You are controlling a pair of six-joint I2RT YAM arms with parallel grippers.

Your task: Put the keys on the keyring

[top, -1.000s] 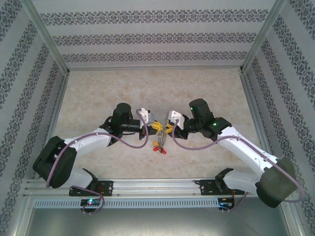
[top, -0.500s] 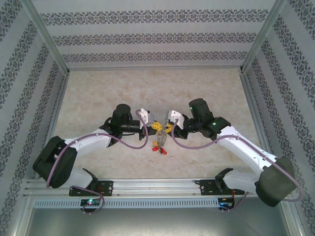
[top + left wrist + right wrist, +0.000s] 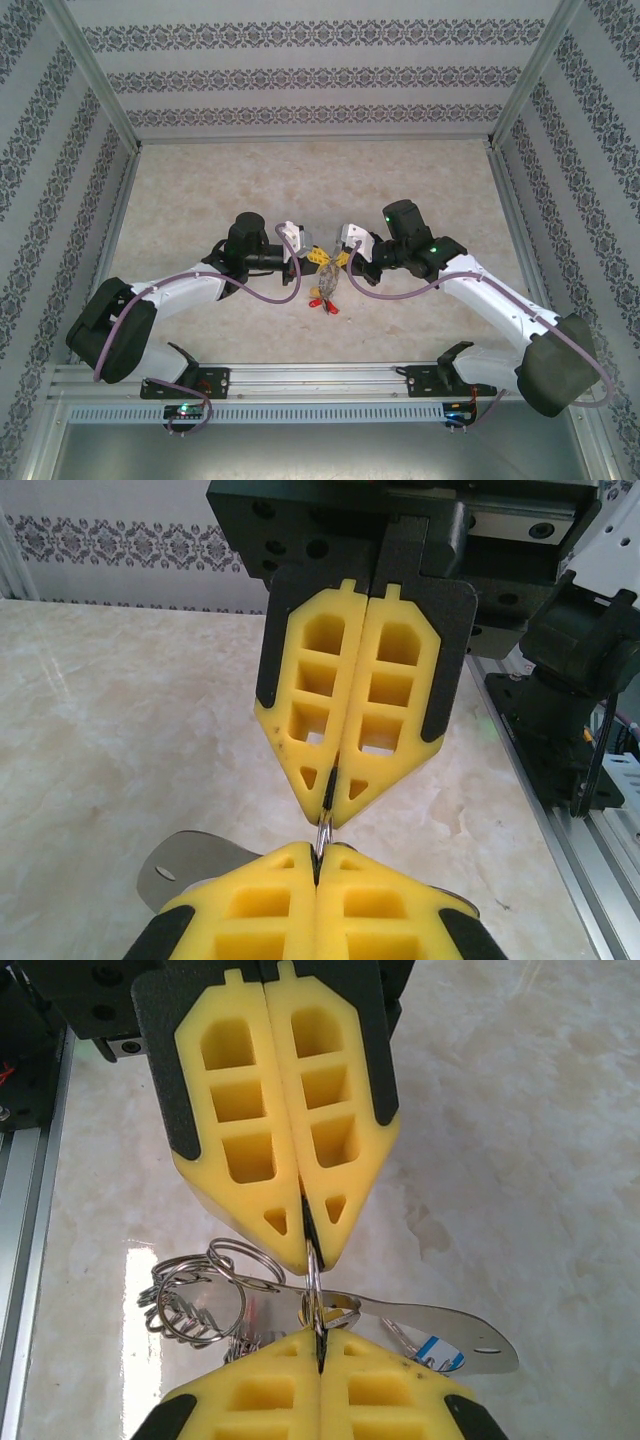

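both my tools are clenched and meet tip to tip over the middle of the table (image 3: 200,190), a little nearer the near edge. my left gripper (image 3: 318,262) and my right gripper (image 3: 340,262) each pinch the same thin wire, which i take to be the keyring (image 3: 313,1278). it stands edge-on between the two sets of yellow pads. i judge it is held from both sides so it cannot swing or twist while a key is worked along it. most of the loop is hidden by the pads.

the keys (image 3: 324,292) hang in one bunch just below the tips, clear of the table as far as i can tell, so their weight keeps them out of the pinch.

counting: two grippers, one keyring, one flat metal strip (image 3: 440,1325) with a hole at its end, one blue-and-white tag (image 3: 438,1352), and a pair of red tags (image 3: 322,300) at the bottom of the bunch. there are at least three small split rings (image 3: 195,1295), too tangled to count exactly. i cannot count the keys themselves.
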